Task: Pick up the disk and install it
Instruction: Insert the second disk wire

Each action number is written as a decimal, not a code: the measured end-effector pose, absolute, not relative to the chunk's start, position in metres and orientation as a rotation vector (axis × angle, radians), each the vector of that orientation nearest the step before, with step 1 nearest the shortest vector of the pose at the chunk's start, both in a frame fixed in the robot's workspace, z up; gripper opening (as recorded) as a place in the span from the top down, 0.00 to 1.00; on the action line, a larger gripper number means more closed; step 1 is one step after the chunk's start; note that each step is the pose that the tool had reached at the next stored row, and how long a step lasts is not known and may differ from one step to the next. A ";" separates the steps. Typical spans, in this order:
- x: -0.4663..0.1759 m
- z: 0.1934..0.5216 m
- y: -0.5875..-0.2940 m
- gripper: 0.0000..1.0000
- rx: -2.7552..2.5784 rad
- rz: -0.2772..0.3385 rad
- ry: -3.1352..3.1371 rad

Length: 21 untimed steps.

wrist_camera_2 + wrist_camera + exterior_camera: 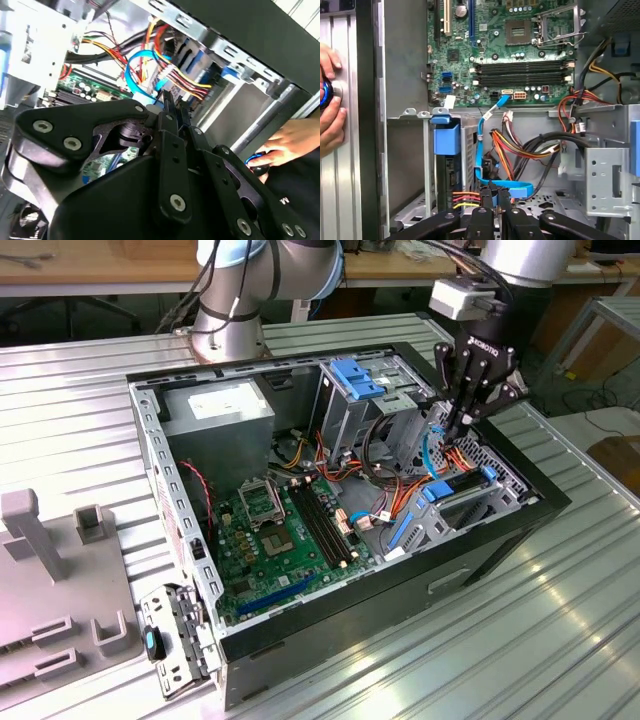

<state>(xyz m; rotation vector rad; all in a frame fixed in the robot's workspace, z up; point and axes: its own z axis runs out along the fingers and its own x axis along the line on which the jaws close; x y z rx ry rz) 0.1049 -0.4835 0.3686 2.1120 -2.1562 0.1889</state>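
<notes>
– Blue plastic and dark metal are seen in the first wrist view: is that the disk?

– It is taken to be the disk [447, 142]. It is stood on edge in a bay of the metal drive cage [410, 150], with its blue carrier tab uppermost. Red, orange and yellow wires [465, 198] are run to its lower end.

– How is the tool held?

– The tool [453, 430] is hung over the open computer case [400, 590], at the exterior view's right, and is pointed down among the cables. In both wrist views its fingers are seen drawn together, but whether anything is gripped between them cannot be told. The fingertips [492, 192] are placed at a flat blue cable [520, 190]; whether it is touched cannot be told.

– Is the disk touched by the tool?

– No contact is seen; the disk is set near the fingertips, to one side.

– What else is shown?

– A green motherboard [270, 530] is laid on the case floor, and the case is rested on a ribbed metal tabletop [560, 640]. A person's hand [330, 105] is laid outside the case wall.
</notes>
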 end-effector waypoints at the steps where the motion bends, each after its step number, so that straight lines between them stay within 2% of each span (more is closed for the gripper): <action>1: 0.104 0.368 -0.490 0.84 2.114 0.184 -2.159; 8: 0.103 0.368 -0.511 0.84 2.119 0.178 -2.164; 15: 0.097 0.365 -0.520 0.84 2.150 0.217 -2.190; 21: 0.084 0.361 -0.524 0.84 2.183 0.300 -2.232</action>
